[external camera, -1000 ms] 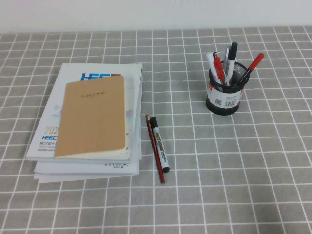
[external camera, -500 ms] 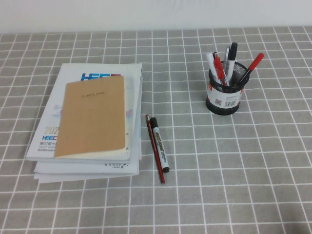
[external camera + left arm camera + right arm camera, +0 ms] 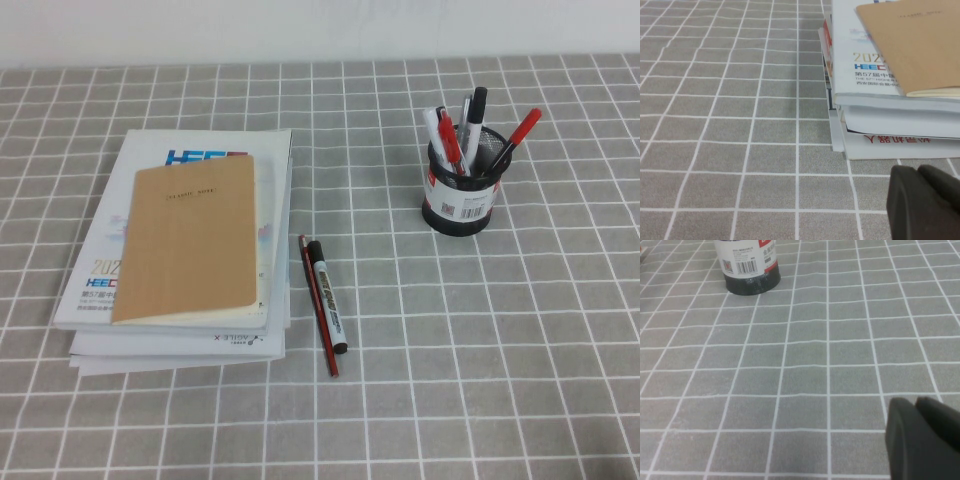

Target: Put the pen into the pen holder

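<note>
The pen holder (image 3: 459, 195), a black mesh cup with a white-and-red barcode label, stands at the right back of the table. Several pens stand in it. The pen (image 3: 514, 141), with a red cap and black barrel, leans out of it to the right, cap up. The holder's lower part also shows in the right wrist view (image 3: 746, 266). Neither gripper shows in the high view. My left gripper (image 3: 918, 173) is shut and empty, low over the cloth beside the book stack. My right gripper (image 3: 916, 405) is shut and empty, well back from the holder.
A stack of books (image 3: 185, 300) with a tan notebook (image 3: 190, 240) on top lies at the left; it also shows in the left wrist view (image 3: 890, 115). A black marker with a white label (image 3: 327, 296) and a thin dark-red stick (image 3: 319, 306) lie beside it.
</note>
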